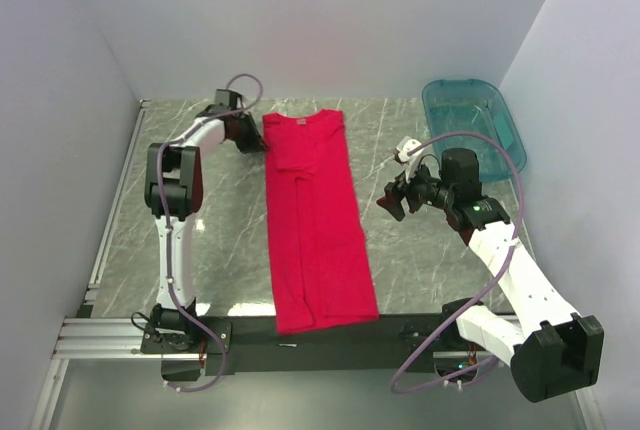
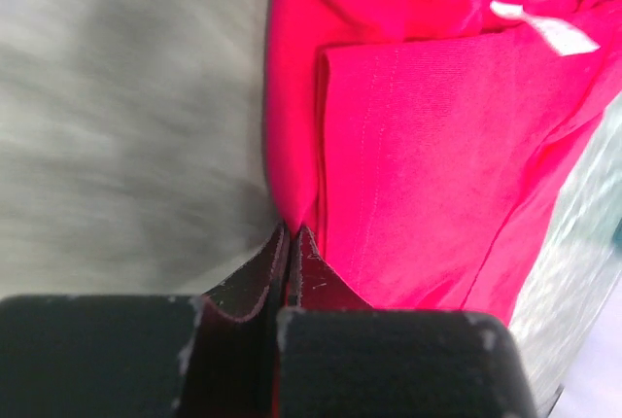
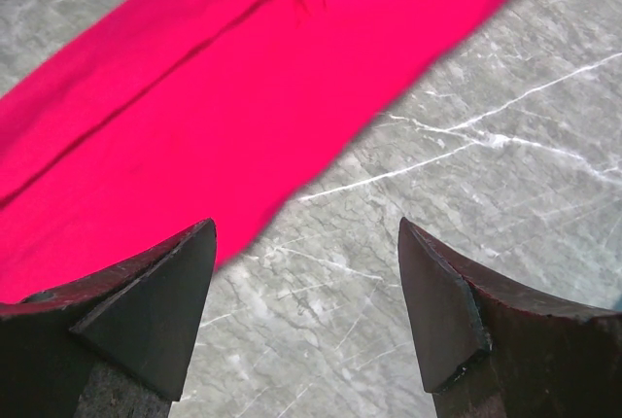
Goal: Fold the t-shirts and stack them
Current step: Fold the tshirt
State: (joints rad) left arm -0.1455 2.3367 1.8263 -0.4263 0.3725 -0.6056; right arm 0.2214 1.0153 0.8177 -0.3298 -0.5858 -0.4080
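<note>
Though soft, a long, narrow red t-shirt (image 1: pixel 315 220) on veined tabletop (image 1: pixel 425 260).

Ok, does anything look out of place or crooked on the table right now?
Slightly. The long folded red t-shirt lies at a slant, and its near hem overhangs the marble table onto the black rail. Left gripper is pinching its far corner; right gripper hovers open.
</note>
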